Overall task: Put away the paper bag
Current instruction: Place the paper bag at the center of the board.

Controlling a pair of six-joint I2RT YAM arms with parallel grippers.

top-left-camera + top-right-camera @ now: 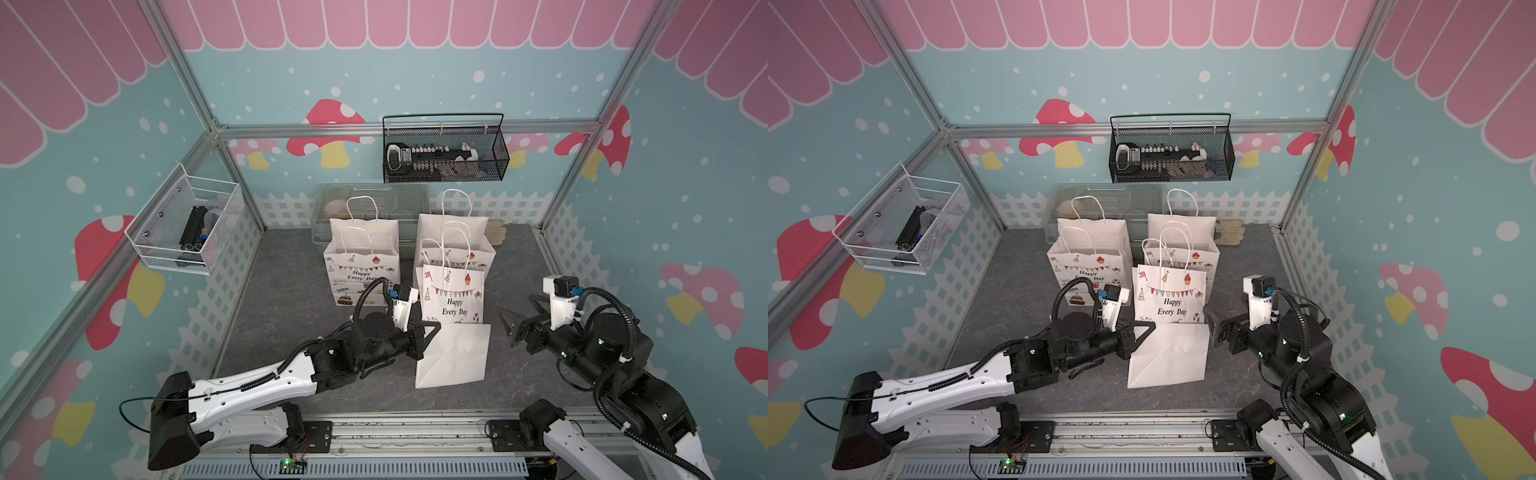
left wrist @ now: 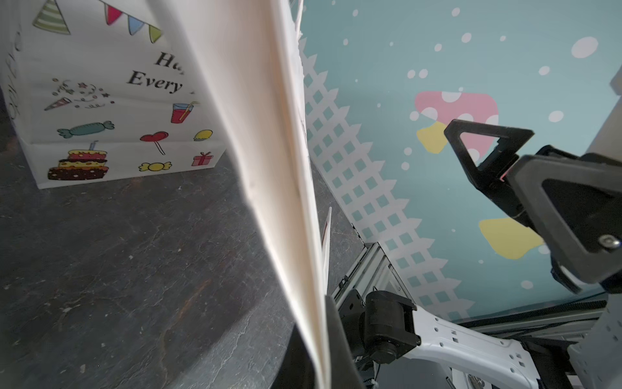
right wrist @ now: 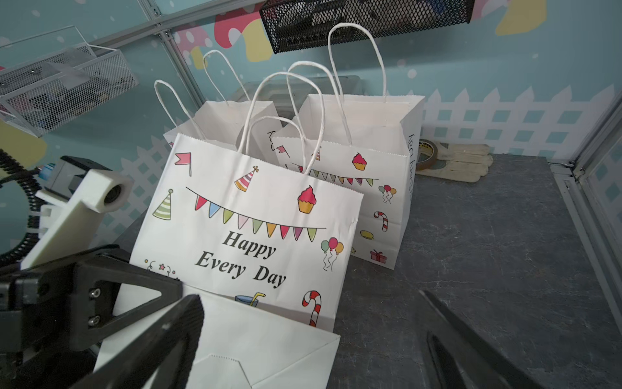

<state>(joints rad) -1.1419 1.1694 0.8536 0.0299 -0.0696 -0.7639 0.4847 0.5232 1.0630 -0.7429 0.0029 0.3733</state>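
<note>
Left arm (image 1: 266, 382) extended, jaws clamped; right arm (image 1: 615, 345) bent, jaws wide apart

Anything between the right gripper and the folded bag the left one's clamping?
Nothing visible. The open right gripper hangs beside the free edge of the flattened white paper bag, apart from it, with only bare grey tabletop between them. The left gripper is shut on the bag's opposite edge.

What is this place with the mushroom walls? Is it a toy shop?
Probably no real shop, more a dressed-up robot practice booth: mushroom pictures on walls in a bare metal frame, a left arm and right arm fixed to a rail, paper bags on the table.
</note>
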